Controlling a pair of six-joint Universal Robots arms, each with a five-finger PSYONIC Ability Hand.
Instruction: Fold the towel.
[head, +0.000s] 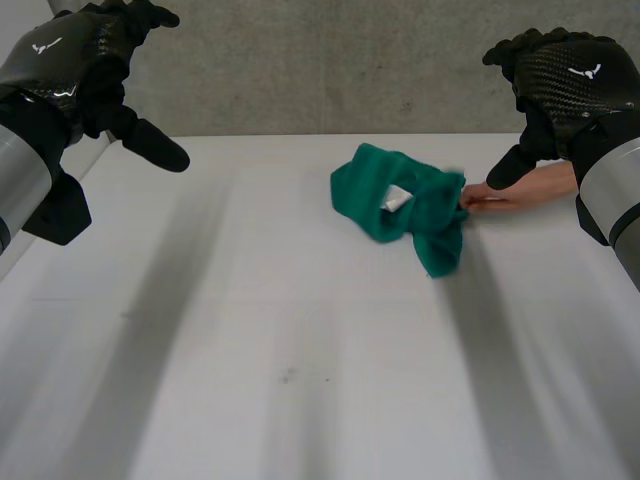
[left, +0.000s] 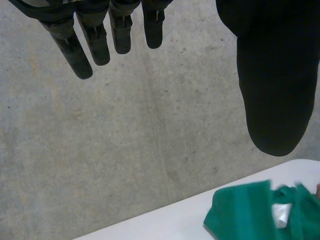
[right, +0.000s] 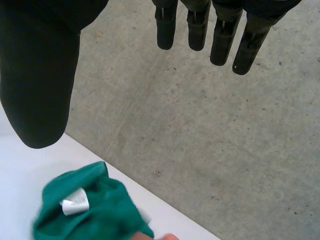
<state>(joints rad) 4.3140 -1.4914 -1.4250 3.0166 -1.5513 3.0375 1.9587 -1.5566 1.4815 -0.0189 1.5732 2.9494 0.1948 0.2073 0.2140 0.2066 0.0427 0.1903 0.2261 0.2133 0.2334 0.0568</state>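
To either side of the crumpled green towel (head: 360, 195), lying on the white table (head: 250, 350) with a person's hand (head: 512, 192) at its edge, your left hand (head: 70, 60) and right hand (head: 570, 80) are hovering spread and empty, and you are probably facing soft, light cloth best pinched at its corners.

One green towel (head: 400, 205) lies bunched on the one white table (head: 250, 350), out past the fingertips of two black hands, the left hand (head: 95, 60) and the right hand (head: 565, 85). One person's hand (head: 505, 194) has its fingers at the towel's edge. One white label (right: 75, 204), possibly a care tag, shows among the folds.
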